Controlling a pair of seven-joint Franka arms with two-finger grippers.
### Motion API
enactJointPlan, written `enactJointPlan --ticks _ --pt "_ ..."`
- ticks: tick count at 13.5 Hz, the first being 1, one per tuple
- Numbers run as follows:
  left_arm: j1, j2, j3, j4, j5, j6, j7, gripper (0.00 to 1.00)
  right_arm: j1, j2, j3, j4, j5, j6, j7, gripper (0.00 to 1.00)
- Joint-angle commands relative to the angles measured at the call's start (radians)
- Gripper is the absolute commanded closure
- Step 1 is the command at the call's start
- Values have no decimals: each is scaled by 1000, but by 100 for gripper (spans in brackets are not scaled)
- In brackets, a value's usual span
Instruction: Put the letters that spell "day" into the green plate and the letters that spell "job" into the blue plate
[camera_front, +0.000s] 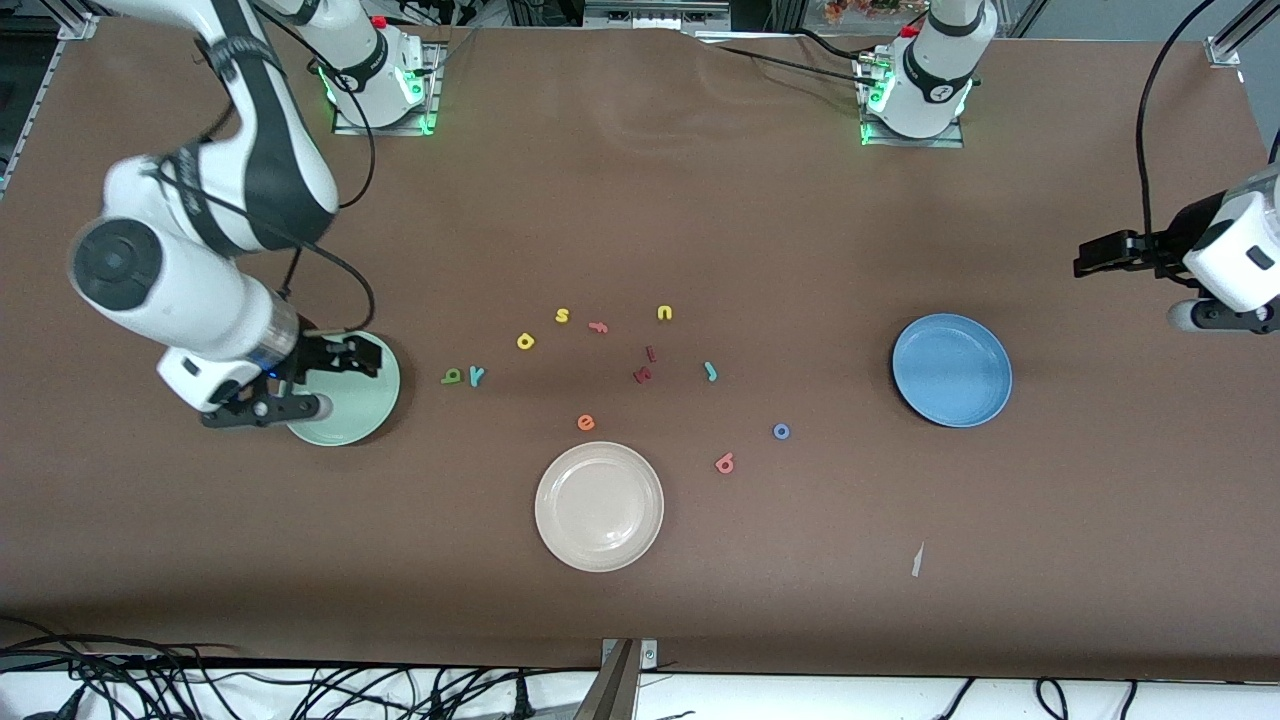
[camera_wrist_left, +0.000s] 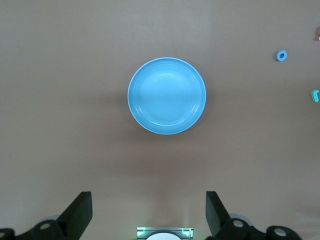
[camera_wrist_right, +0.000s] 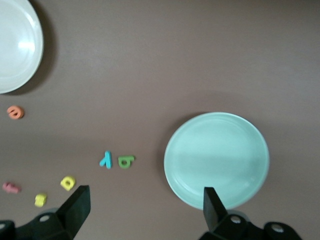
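The green plate (camera_front: 350, 412) (camera_wrist_right: 216, 157) lies toward the right arm's end. My right gripper (camera_front: 332, 382) (camera_wrist_right: 145, 196) hangs open and empty over its rim. Beside that plate lie the green d (camera_front: 452, 376) (camera_wrist_right: 126, 161) and teal y (camera_front: 477, 375) (camera_wrist_right: 105, 159), with the yellow a (camera_front: 526, 341) (camera_wrist_right: 68, 183) farther on. The blue plate (camera_front: 952, 370) (camera_wrist_left: 166, 95) is empty toward the left arm's end. My left gripper (camera_front: 1212, 312) (camera_wrist_left: 147, 200) waits open above bare table beside it. Teal j (camera_front: 710, 371) (camera_wrist_left: 315, 95), blue o (camera_front: 781, 431) (camera_wrist_left: 282, 55) and pinkish b (camera_front: 725, 462) lie mid-table.
A cream-white plate (camera_front: 598, 505) (camera_wrist_right: 15, 45) sits nearest the front camera. Other loose letters: orange e (camera_front: 586, 422), yellow s (camera_front: 562, 315), pink f (camera_front: 598, 326), yellow u (camera_front: 664, 313), two dark red pieces (camera_front: 645, 365). A paper scrap (camera_front: 917, 560) lies near the front edge.
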Motion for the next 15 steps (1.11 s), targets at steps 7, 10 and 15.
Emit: enactJointPlan --ticks 7,10,15 --pt "-231 183 0 -1 -186 82 -294 0 67 157 0 -136 36 334 123 0" --pt "-285 266 0 1 -240 249 -386 0 67 135 7 -256 36 461 123 0" --pt "-424 442 1 15 -148 522 -656 0 67 71 15 -379 36 508 119 0"
